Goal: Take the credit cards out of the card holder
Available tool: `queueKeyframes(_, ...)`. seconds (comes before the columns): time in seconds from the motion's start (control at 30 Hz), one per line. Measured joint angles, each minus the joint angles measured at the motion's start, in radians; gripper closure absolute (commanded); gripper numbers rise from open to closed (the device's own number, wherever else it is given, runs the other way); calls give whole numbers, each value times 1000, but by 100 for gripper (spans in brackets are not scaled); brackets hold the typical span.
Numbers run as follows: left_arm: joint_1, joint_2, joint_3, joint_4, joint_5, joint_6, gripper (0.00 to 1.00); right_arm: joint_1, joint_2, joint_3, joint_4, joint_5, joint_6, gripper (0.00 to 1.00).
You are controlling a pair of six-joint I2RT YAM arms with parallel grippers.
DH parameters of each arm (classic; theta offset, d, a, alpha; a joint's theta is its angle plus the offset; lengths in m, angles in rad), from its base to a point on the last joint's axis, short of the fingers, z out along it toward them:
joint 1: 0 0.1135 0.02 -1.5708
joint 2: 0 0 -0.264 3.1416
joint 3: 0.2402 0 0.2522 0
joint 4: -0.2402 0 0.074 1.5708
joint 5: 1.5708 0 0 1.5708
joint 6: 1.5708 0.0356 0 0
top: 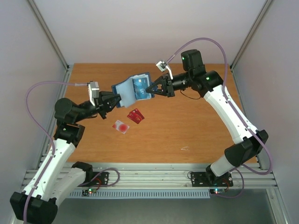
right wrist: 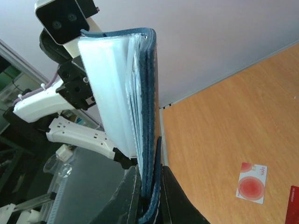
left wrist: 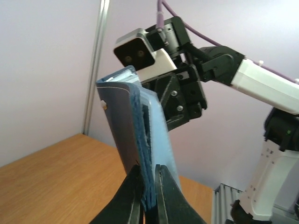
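Top external view: left gripper (top: 117, 99) and right gripper (top: 149, 88) clamp opposite edges of the card holder (top: 124, 88); teal-blue card (top: 140, 86) partly pocketed.

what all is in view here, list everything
dark navy folding card holder: one, navy with pale blue pockets, held open in the air between both grippers
teal-blue plastic card: one, teal, in a holder pocket
pale plastic card with red circle: one, flat on the table
red plastic cards: at least two, overlapping, on the table beside the pale card
wooden table: one, orange-brown
left gripper: black, shut on the holder's left edge
right gripper: black, shut on its right edge
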Motion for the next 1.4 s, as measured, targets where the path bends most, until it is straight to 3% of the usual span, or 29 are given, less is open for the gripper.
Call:
queueKeyframes(0.03, 0, 0, 0, -3, -12, 0, 70, -1, -2, 0, 0, 2, 2, 99)
queueKeyframes(0.07, 0, 0, 0, -15, -42, 0, 59, -1, -3, 0, 0, 13, 9, 99)
queueKeyframes(0.1, 0, -2, -1, -26, -80, 6, 54, 0, -5, 0, -2, 26, 12, 99)
queueKeyframes(0.13, -1, -4, -1, -43, -139, 8, 53, 0, -5, 0, -4, 51, 21, 99)
queueKeyframes(0.23, 2, -10, -6, -121, -360, 27, 64, 3, -4, 7, -37, 192, 50, 99)
queueKeyframes(0.37, 19, -10, -25, -214, -585, 74, 70, 13, 69, 166, -209, 576, 126, 99)
queueKeyframes(0.5, 26, -10, -47, -243, -584, 88, 74, 58, 164, 290, -338, 951, 160, 99)
queueKeyframes(0.6, 16, -2, -54, -232, -497, 57, 73, 118, 208, 293, -396, 1073, 162, 99)
queueKeyframes(0.83, -55, 65, -61, -183, -319, -42, 72, 240, 239, 292, -382, 1036, 156, 99)
queueKeyframes(1.0, -61, 101, -66, -172, -325, -101, 70, 271, 230, 275, -297, 896, 151, 99)
queueKeyframes(1.2, -61, 107, -69, -172, -357, -138, 70, 269, 108, 98, -121, 733, 152, 99)
queueKeyframes(1.4, -65, 95, -71, -146, -349, -154, 69, 248, 47, 33, -18, 642, 156, 99)
